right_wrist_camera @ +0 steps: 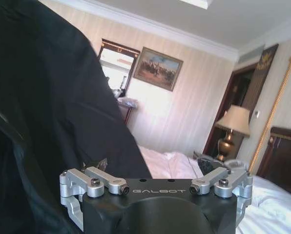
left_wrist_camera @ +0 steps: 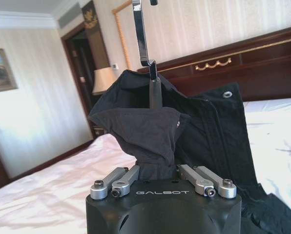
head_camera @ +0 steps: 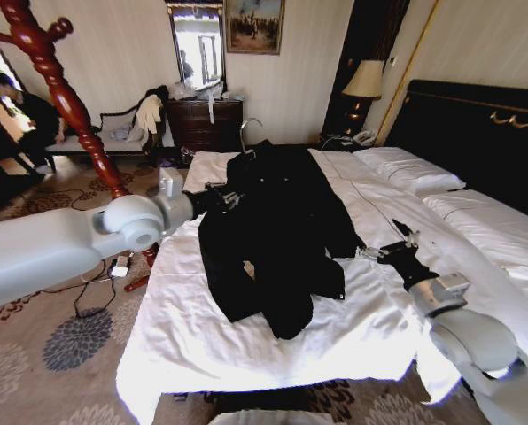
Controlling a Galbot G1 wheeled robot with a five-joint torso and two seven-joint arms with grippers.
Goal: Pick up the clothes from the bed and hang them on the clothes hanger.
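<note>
Large black long-sleeved coat of soft dark fabric (head_camera: 277, 235) is held up above the middle of the wide bed with white duvet and white pillows (head_camera: 246, 336), collar end toward the far side, hem toward the foot. Black headboard with gold ornament (head_camera: 485, 133) is standing at the right.

Left tool (head_camera: 218, 198) is reaching in from the bed's left edge and is at the coat's upper left part. In the left wrist view the left tool (left_wrist_camera: 157, 168) is clamped on a bunched fold of the black fabric (left_wrist_camera: 145, 131), lifting it into a peak; a shiny metal hook (left_wrist_camera: 141, 34) is sticking up behind the fold.

Right tool (head_camera: 391, 252) is held above the white duvet just beside the coat's right edge; its fingers are spread apart, gripping nothing. In the right wrist view the right tool (right_wrist_camera: 157, 195) is sitting close against dark cloth (right_wrist_camera: 48, 112).

Glossy reddish-brown spiral-turned wooden coat stand (head_camera: 60, 97) is standing on the patterned carpet (head_camera: 60, 354) left of the bed, behind the left arm, apart from the coat.
</note>
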